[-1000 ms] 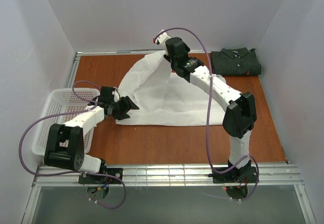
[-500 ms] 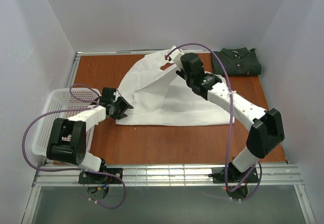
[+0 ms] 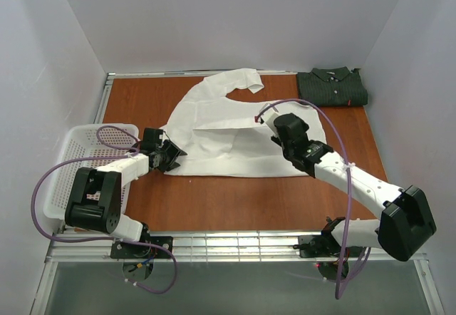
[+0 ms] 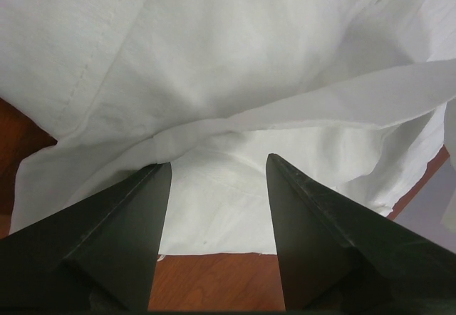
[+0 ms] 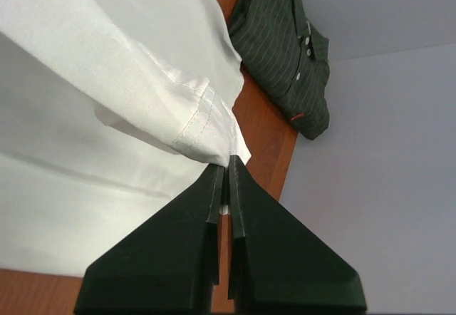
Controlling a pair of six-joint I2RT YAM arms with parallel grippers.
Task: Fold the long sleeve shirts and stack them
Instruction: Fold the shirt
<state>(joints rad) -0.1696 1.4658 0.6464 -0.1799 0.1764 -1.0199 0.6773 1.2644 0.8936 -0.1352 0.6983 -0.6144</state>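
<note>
The white long sleeve shirt lies spread on the wooden table, with one sleeve lying at the back. My right gripper is shut on the cuff of the other sleeve and holds it over the shirt's body. At the shirt's near left corner my left gripper is open, its fingers straddling the hem with a raised fold of white cloth at the tips. The dark striped shirt sits folded at the back right corner.
A white mesh basket stands at the table's left edge beside the left arm. White walls close in the table on three sides. Bare wood shows between the shirt and the arm bases.
The right arm has come down and toward the front, drawing the sleeve cuff from the back across the shirt's body. The left gripper's jaws have narrowed at the shirt's corner.
</note>
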